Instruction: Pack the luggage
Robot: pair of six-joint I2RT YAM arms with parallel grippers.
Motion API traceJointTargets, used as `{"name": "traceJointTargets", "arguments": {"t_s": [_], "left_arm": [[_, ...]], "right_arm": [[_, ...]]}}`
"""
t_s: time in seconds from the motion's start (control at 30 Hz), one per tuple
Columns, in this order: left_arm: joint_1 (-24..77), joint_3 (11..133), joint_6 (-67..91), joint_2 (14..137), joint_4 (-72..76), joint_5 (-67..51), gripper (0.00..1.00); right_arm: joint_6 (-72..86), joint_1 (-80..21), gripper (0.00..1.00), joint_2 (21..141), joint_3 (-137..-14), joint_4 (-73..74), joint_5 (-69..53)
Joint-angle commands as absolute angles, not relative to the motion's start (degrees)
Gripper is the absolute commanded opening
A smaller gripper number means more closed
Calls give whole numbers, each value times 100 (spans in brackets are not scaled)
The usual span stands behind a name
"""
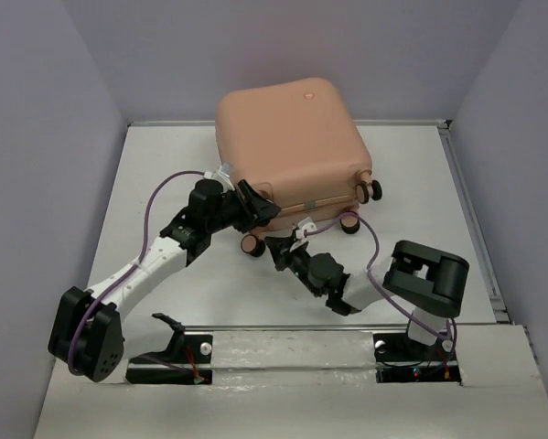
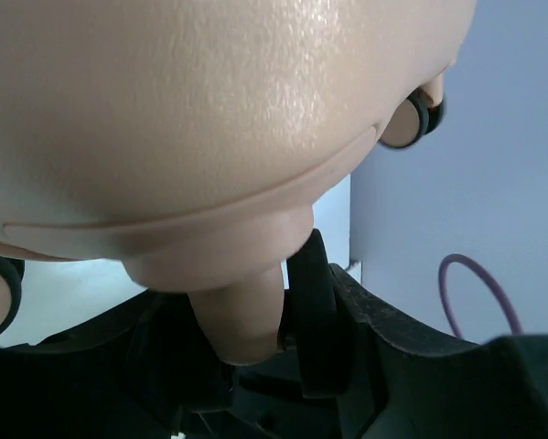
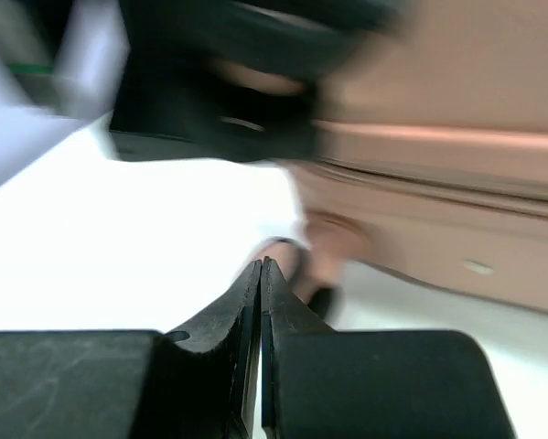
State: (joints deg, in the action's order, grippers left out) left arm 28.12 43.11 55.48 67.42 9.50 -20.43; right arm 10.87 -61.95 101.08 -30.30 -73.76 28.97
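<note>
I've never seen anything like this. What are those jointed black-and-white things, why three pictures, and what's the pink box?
They are two robot arms bolted to the near edge of a white table, each ending in a two-finger gripper. The wide picture is from a fixed camera above and behind them; the other two are from cameras on the wrists, looking along the fingers. The box is a small peach-pink hard-shell suitcase with little wheels, lying closed on the table. The left gripper is at its near corner, fingers either side of a peach stub; whether it squeezes is unclear. The right gripper is shut on nothing; its picture is blurred.
</note>
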Motion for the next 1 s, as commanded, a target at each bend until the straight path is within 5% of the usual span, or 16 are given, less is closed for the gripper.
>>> {"name": "traceJointTargets", "arguments": {"t_s": [0.0,0.27,0.57,0.8,0.97], "left_arm": [[3077,5142,5151,6065,2437,-3104,6],[2901,4930,4852,5714,2040,-2830,6],[1609,4878,3973,5124,1134,-2795,6],[1529,4290,3718,4904,1212,-2856,6],[1529,3797,3928,4895,1678,-3278,6]], "right_arm": [[1055,-6346,7,8996,-2427,-8255,2442],[1326,-6100,7,7499,-2058,-5751,2794],[2663,-4027,7,5907,-571,-4843,2013],[2314,-3218,43,6213,-721,-5201,881],[2188,-3217,51,6993,-844,-6532,124]]}}
